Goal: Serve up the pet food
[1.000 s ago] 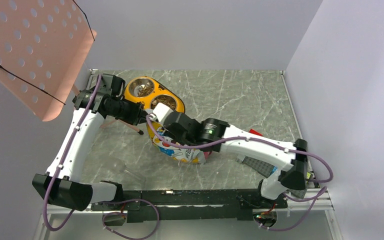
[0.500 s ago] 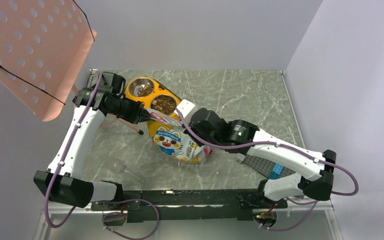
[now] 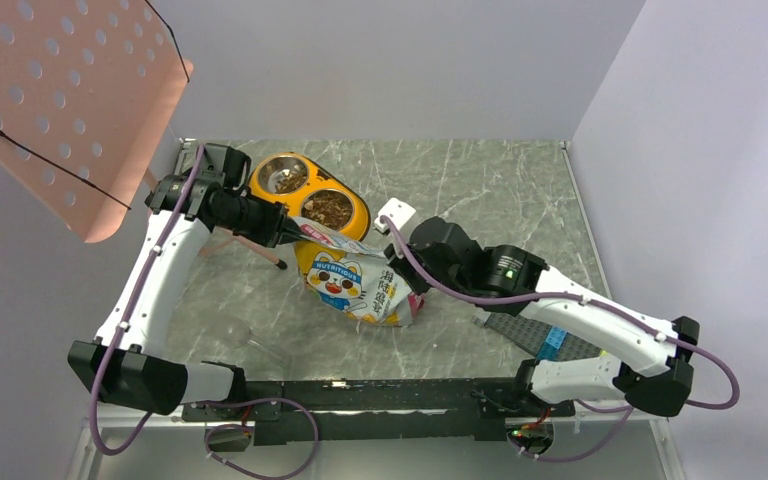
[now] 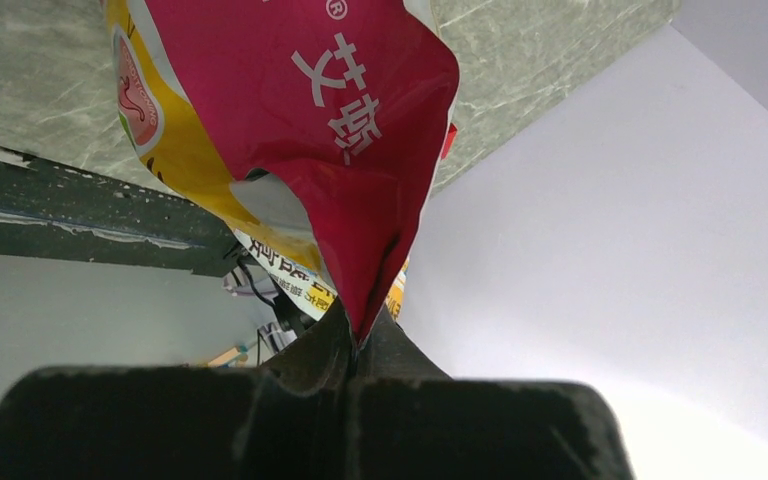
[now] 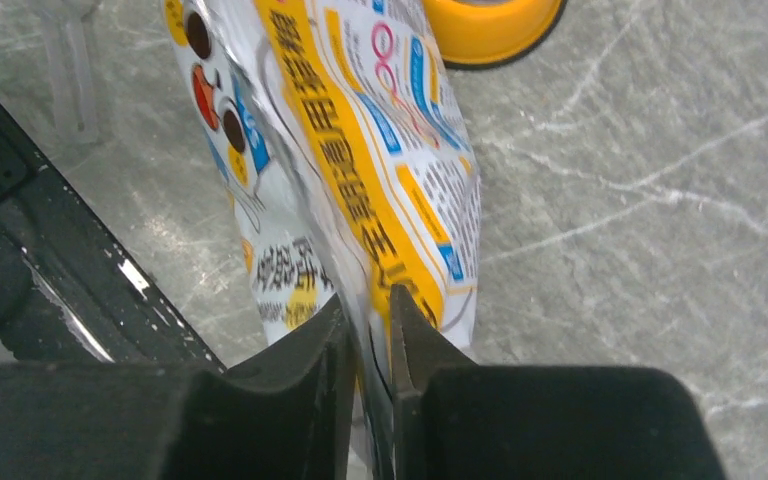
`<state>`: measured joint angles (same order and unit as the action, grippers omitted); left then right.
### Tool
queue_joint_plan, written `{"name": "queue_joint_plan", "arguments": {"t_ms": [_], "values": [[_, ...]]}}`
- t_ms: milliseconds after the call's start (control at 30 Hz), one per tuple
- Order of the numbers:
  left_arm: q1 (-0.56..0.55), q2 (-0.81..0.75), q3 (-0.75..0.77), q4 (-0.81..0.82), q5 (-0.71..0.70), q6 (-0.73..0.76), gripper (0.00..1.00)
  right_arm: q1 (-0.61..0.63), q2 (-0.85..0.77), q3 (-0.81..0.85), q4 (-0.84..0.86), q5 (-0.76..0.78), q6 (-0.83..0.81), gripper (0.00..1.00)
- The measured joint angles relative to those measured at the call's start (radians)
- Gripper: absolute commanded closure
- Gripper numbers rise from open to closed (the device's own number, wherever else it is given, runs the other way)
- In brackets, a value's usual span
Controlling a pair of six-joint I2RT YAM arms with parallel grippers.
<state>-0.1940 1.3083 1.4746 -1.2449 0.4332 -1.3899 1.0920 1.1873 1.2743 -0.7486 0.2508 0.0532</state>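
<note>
**Status.** Kibble (image 3: 329, 209) lies in both steel cups of the bowl (image 3: 362, 214). The cup nearer the arms looks better filled than the far one. No stream of food shows now. Bag (image 3: 355, 283) sits just on the arm side of the bowl, cat face up, its pink top corner reaching to the bowl's near rim.

**Claws.**
- L gripper (image 4: 357, 335): closed tight on the bag's pink top corner, at the bowl's near-left edge.
- R gripper (image 5: 368, 310): narrow, pinching the bag's top edge, near-right of the bowl.

**Judgement.** Serving approx. done, or paused between pours; can't tell which. Left to do, if any: top up the far cup, then lay the bag clear of the bowl and let go w/ both claws. How much food remains in the bag is not visible.

**Surface.** Grey marble-pattern table (image 3: 480, 190), flat, no spilled kibble seen round the bowl. A clear item (image 3: 250, 342) lies well to the arm side of the bowl; type unclear. Grey mat (image 3: 516, 332) w/ blue and red bits sits well right of the bowl, partly under the R arm.

**Room.** Plain pale walls on three sides. Pink perforated panel (image 3: 70, 100) hangs up and left of the bowl.
</note>
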Motion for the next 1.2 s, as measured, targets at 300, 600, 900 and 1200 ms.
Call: {"name": "queue_joint_plan", "arguments": {"t_ms": [300,600,900,1200], "values": [[0.010,0.000,0.000,-0.005,-0.003,0.002,1.00,-0.024,-0.100,-0.049,-0.040,-0.011,-0.015,1.00],[0.013,-0.005,-0.008,0.002,0.002,0.002,0.75,-0.027,-0.118,-0.056,-0.032,-0.058,-0.055,0.54],[-0.098,-0.095,-0.066,0.167,-0.065,-0.052,0.33,-0.016,-0.120,-0.041,-0.088,-0.039,-0.106,0.42],[-0.334,-0.117,-0.145,0.276,-0.130,-0.152,0.56,0.157,0.027,-0.022,0.020,0.179,-0.182,0.42]]}}
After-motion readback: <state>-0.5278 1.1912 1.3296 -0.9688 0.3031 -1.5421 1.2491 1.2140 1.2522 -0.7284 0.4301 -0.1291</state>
